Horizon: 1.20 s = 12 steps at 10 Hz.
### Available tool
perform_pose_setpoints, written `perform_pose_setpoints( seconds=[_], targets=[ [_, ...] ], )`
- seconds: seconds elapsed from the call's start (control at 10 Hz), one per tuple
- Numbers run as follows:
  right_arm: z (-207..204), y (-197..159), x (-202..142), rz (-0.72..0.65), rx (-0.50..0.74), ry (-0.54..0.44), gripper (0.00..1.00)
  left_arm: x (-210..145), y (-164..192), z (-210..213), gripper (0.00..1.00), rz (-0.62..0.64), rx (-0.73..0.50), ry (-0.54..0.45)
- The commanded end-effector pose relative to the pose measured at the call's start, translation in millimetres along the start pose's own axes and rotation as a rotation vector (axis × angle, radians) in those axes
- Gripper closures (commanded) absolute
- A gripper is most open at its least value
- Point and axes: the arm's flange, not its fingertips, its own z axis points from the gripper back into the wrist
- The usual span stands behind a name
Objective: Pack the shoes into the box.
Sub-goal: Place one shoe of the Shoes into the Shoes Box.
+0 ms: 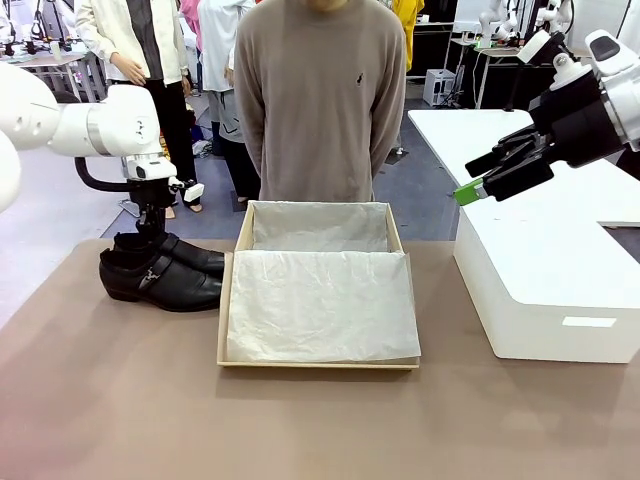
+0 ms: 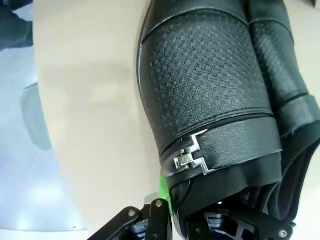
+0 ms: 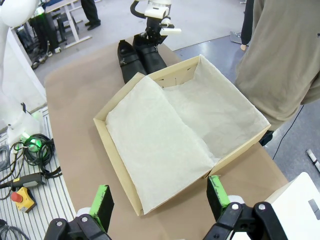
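Note:
The two glossy black shoes [image 1: 165,280] stand side by side on the table, left of the box, toes towards it. My left gripper [image 1: 150,232] comes straight down onto their heel end. In the left wrist view its green pad [image 2: 164,192] presses the outside of the far shoe's [image 2: 205,95] collar just below the metal buckle [image 2: 192,160], and the other finger is hidden inside the opening, so the gripper is shut on that collar. The tan box [image 1: 228,300] lies open with crinkled white tissue inside. My right gripper [image 1: 470,192] hangs open, high at the right, looking down on the box [image 3: 117,170].
A large white block [image 1: 540,270] stands on the table to the right of the box. A person [image 1: 320,100] in a grey-brown sweater stands at the far edge behind the box. Bare brown table lies in front of the box.

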Motion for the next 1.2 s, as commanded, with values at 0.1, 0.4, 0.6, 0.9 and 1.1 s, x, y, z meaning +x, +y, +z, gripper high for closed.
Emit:
perform_pose_setpoints(
  seconds=[0.1, 0.4, 0.6, 0.9, 1.1],
  targets=[
    [-2, -3, 0, 0.023, 0.016, -0.023, 0.00, -18, -19, 31, 1.00, 0.014, 0.048, 0.053],
    [-2, -3, 0, 0.023, 0.016, -0.023, 0.00, -30, -34, 65, 1.00, 0.043, 0.074, 0.041],
    [-2, -3, 0, 0.023, 0.016, -0.023, 0.00, -41, -48, 92, 1.00, 0.105, 0.136, 0.002],
    [-2, -3, 0, 0.023, 0.016, -0.023, 0.00, -40, -82, 144, 1.00, 0.139, 0.193, -0.012],
    [-2, -3, 0, 0.023, 0.016, -0.023, 0.00, -19, -103, 170, 1.00, 0.165, 0.184, -0.023]
  ],
)
